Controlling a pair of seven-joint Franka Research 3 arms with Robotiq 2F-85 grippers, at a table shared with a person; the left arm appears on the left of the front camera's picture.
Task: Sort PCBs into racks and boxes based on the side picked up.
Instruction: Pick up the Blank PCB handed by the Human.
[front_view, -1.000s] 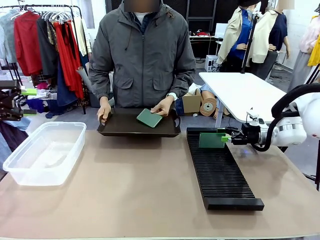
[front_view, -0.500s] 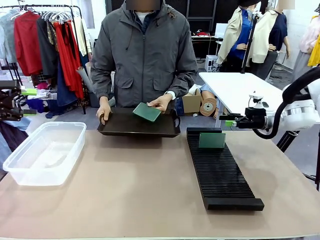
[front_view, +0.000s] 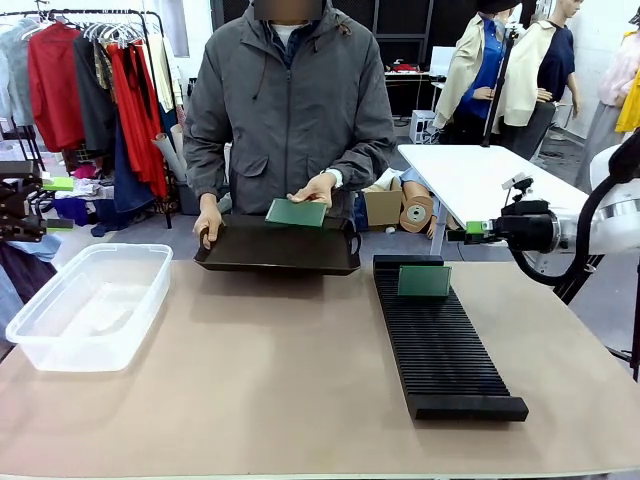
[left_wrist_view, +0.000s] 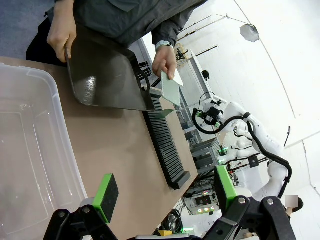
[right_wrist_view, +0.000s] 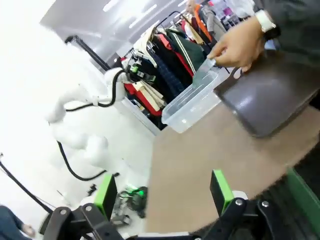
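While nothing is caught between them, the green pads (right_wrist_view: 106, 194) of the right gripper (right_wrist_view: 163, 192) are spread wide. The gripper is held level near the worktop's (front_view: 250, 400) far right corner, above and to the side of the far end of the long, narrow black slotted rack (front_view: 445, 350). This stance is judged to keep it clear of the board standing there while the next one is awaited. The left gripper (left_wrist_view: 165, 192) is likewise parted and empty. It is poised by the clear, translucent rectangular plastic tub (front_view: 80, 350) at the worktop's left edge, presumably ready for boards meant for that side.

One thin, flat green rectangular PCB (front_view: 424, 281) is stood upright on its long edge in a slot at the rack's far end, its broad face turned toward the near edge. A second green PCB (front_view: 296, 212) is pinched at its edge by the person's hand (front_view: 318, 190) and held lifted, nearly flat, above the shallow black tray with handles (front_view: 277, 264) at the middle of the far edge — offered, it is judged, for pickup. The face shown to the front view is a mid green; which side that is cannot be told. The tray is gripped at its end by the person's other hand (front_view: 208, 222).
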